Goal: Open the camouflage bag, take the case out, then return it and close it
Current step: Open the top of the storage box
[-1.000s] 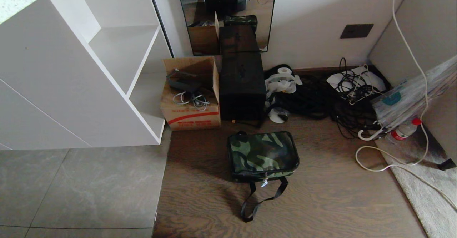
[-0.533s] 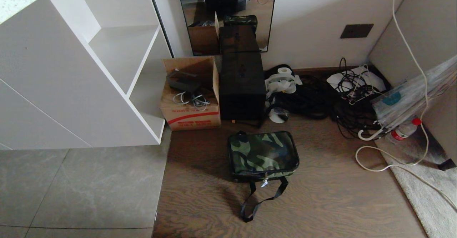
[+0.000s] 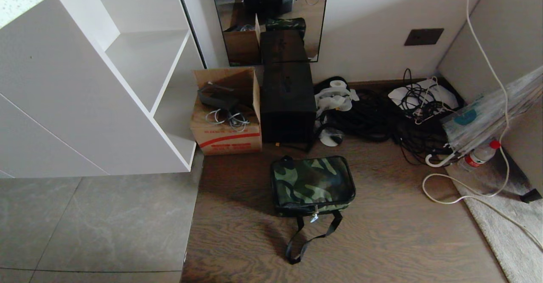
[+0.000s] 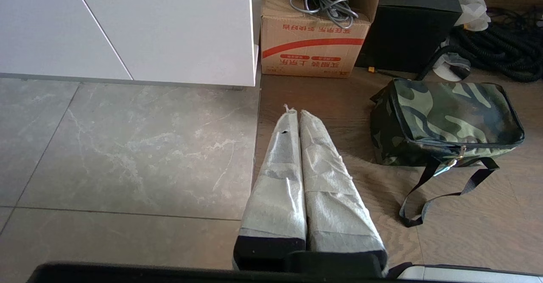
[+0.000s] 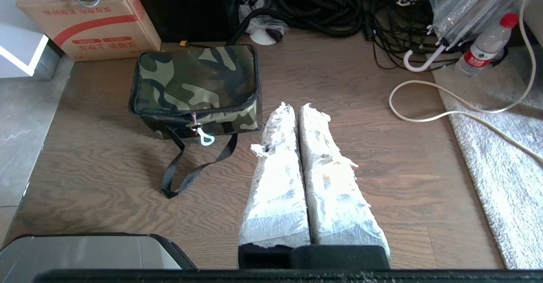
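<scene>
Head view: a brown wood-grain floor (image 3: 382, 232) meets grey stone tiles (image 3: 97, 223) at 9 o'clock. A white shelf unit (image 3: 106, 83) fills the 10 o'clock area; a mirror (image 3: 271, 20) leans on the wall at 12 o'clock. The camouflage bag (image 3: 312, 184) lies on the wood floor near frame centre, lid closed, green-and-black pattern on top, black trim, white zip pull (image 3: 314, 218) on its near side, black strap (image 3: 312, 236) looping toward 6 o'clock. A cardboard box (image 3: 225, 117) with a red stripe and red print too small to read sits at 11 o'clock from the bag; a black box (image 3: 287, 105) stands just beside it. Black cables (image 3: 382, 117) lie at 1 o'clock, a clear bottle (image 3: 479, 155) with red cap and red label at 3 o'clock. Neither gripper is in this view.

Left wrist view: the left gripper (image 4: 295, 112) hovers above the seam between tile and wood, its white-wrapped fingers (image 4: 280, 168) pressed together, holding nothing. The bag (image 4: 445, 121) lies apart from it, zipped. The box (image 4: 314, 41) carries red Chinese characters, shown inverted, not legible.

Right wrist view: the right gripper (image 5: 295, 107) hangs above the wood floor, its wrapped fingers (image 5: 331, 181) closed against each other, empty. The bag (image 5: 195, 88) sits just beside the fingertips, not touching; its zip pull (image 5: 203, 136) hangs down the front wall. The bottle (image 5: 483, 47) label text is unreadable. A white cord (image 5: 445, 105) crosses onto a pale rug (image 5: 500, 168).
</scene>
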You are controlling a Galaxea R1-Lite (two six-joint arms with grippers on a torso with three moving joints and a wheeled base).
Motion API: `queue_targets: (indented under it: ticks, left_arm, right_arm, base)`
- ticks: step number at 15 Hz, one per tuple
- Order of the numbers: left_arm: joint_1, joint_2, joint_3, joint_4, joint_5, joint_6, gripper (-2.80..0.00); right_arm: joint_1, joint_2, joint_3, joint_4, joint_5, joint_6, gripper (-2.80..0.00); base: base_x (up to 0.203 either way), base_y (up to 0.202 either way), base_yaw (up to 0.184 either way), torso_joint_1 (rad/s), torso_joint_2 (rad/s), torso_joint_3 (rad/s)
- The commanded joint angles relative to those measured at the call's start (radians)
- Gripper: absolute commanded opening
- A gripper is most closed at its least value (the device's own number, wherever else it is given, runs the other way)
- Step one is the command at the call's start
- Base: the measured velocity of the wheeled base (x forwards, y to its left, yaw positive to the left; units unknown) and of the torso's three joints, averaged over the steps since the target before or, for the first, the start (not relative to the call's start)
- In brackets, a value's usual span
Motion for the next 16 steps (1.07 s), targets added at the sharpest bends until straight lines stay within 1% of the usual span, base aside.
queue_targets:
  ticks: [1,16]
  left_arm:
    - [0.0,0.0,0.009,-0.001,0.001,-0.001,-2.8]
    - [0.0,0.0,0.009,-0.001,0.001,-0.001,-2.8]
  right_arm:
    - [0.0,0.001,0.0,0.0,0.0,0.002,-2.8]
    - [0.0,0.001,0.0,0.0,0.0,0.002,-2.8]
  base:
    - [0.0,0.0,0.0,0.0,0.0,0.0]
    - [0.0,0.0,0.0,0.0,0.0,0.0]
